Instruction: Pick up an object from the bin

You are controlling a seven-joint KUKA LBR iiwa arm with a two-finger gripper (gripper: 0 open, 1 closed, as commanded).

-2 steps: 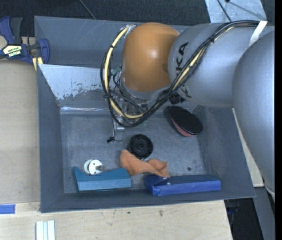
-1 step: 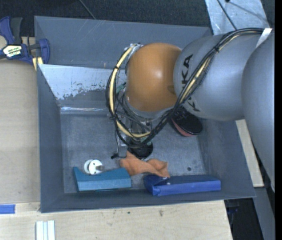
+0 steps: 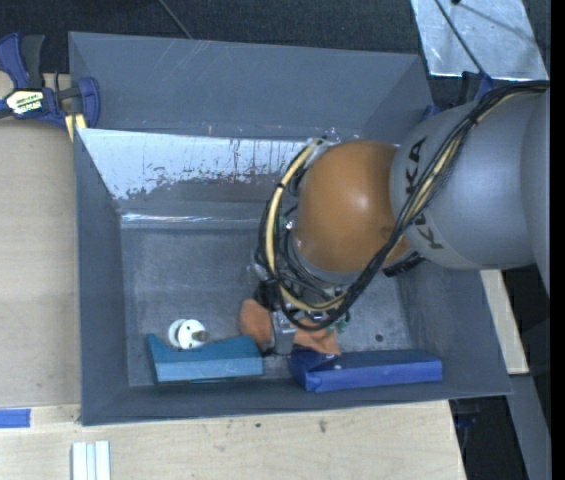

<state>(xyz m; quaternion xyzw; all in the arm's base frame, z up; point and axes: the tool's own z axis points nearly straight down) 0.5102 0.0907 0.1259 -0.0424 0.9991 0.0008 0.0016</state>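
My gripper (image 3: 281, 330) is low at the front of the bin, under the arm's wrist. It sits right on an orange-brown soft-looking thing (image 3: 253, 319), which shows on both sides of it and is partly hidden by it. A light blue flat block (image 3: 205, 359) lies just to the gripper's left along the front wall. Just behind that block's left end rests a small white round thing (image 3: 187, 334). To the gripper's right a darker blue long bar (image 3: 367, 371) lies along the front wall.
The arm with its orange dome and cables covers the middle and right of the bin. The bin's front wall is close in front of the gripper and both blue pieces. The bare floor on the left and at the back has free room.
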